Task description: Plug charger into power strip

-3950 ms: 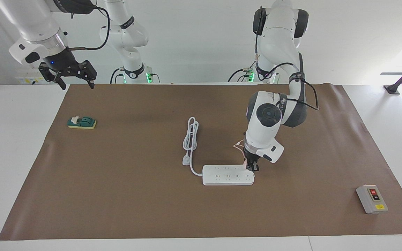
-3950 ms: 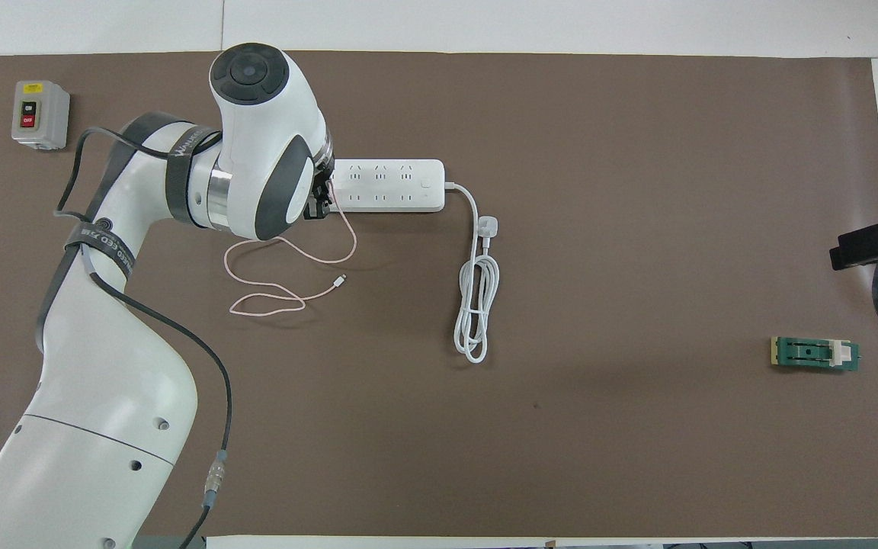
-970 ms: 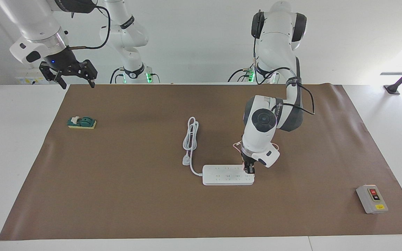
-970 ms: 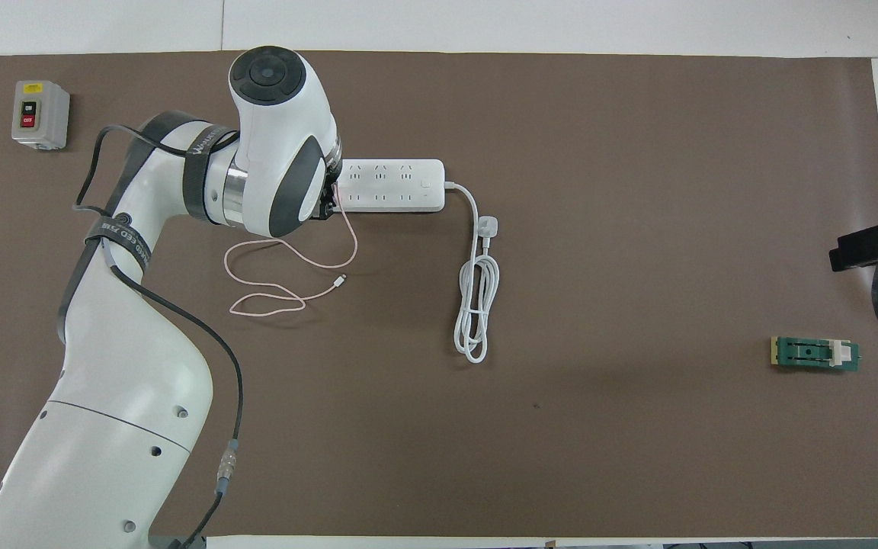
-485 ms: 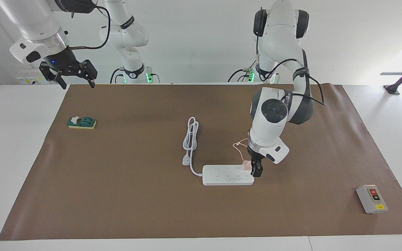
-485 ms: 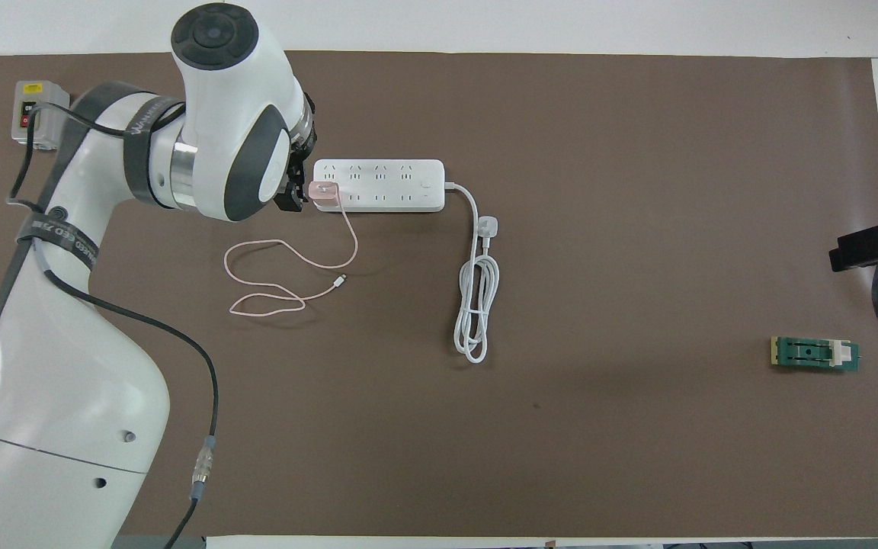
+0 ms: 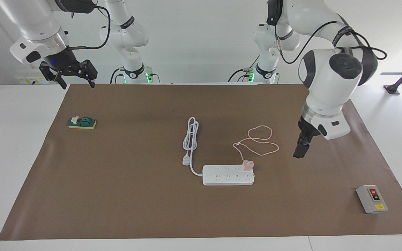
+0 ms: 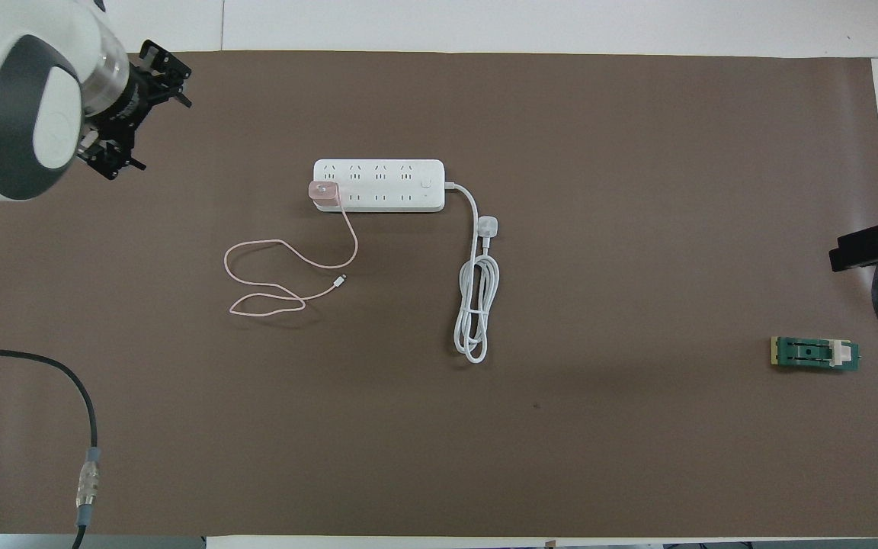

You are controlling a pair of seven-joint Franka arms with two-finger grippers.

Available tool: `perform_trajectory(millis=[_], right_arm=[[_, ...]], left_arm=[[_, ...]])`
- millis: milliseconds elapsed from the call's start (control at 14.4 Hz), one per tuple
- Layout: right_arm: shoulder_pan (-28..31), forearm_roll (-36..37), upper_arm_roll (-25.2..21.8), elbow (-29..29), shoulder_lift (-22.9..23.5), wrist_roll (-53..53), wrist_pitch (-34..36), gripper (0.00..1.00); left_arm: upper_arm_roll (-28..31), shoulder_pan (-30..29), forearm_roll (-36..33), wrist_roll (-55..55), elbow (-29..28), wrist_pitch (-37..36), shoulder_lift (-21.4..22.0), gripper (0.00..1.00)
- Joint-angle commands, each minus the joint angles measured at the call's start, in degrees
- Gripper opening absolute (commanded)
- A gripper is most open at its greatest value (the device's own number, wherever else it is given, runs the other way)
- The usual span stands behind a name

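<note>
You saw the charger (image 8: 323, 193) seated in the power strip (image 8: 393, 185), at its end toward the left arm, with the left gripper (image 8: 134, 107) spread wide, well apart.

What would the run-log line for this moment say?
charger: seated on power strip, at left arm's end | left gripper: open, empty, raised over mat | right gripper: open, waiting
</note>
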State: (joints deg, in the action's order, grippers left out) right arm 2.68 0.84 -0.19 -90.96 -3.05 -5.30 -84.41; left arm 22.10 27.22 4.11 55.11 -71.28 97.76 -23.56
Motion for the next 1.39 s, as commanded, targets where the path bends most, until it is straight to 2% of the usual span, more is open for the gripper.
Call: perform_trajectory(millis=[0, 416, 485, 554, 624, 693, 970, 1317], right_arm=[[0.74, -1.19, 0.27, -1.59, -1.44, -1.03, -0.14, 1.00], [0.83, -1.19, 0.27, -1.59, -1.44, -1.03, -0.14, 1.00], [0.83, -1.19, 0.27, -1.59, -1.44, -1.03, -0.14, 1.00], [0.83, -1.10, 0.27, -1.59, -1.44, -1.03, -0.14, 1.00], [0.83, -1.19, 0.27, -1.59, -1.44, -1.03, -0.14, 1.00], [0.83, -1.19, 0.27, -1.59, -1.44, -1.03, -0.06, 1.00], [1.27, -1.19, 0.27, -1.51, -1.44, -1.11, -0.14, 1.00], [1.45, -1.19, 0.19, -1.59, -1.44, -1.20, -0.14, 1.00]], left_arm=[[1.20, -3.73, -0.51, -15.94, -0.79, -3.01, 3.60, 1.00], [0.93, -10.86, -0.34, -43.39, -1.06, -10.48, 11.24, 1.00], [-4.73, -16.09, 0.53, -46.29, -4.36, -9.44, 15.78, 1.00], [-11.14, -22.41, 0.63, -50.15, -5.01, -8.48, 16.61, 1.00], [-14.86, -24.82, 0.72, -52.36, -5.36, -8.64, 17.23, 1.00], [-15.33, -24.58, 0.55, -52.47, -6.41, -9.43, 18.89, 1.00], [-16.12, -24.32, 0.54, -49.59, -18.43, -9.60, 27.59, 1.00], [-16.30, -21.24, -1.64, -48.43, -19.17, -13.56, 25.94, 1.00]])
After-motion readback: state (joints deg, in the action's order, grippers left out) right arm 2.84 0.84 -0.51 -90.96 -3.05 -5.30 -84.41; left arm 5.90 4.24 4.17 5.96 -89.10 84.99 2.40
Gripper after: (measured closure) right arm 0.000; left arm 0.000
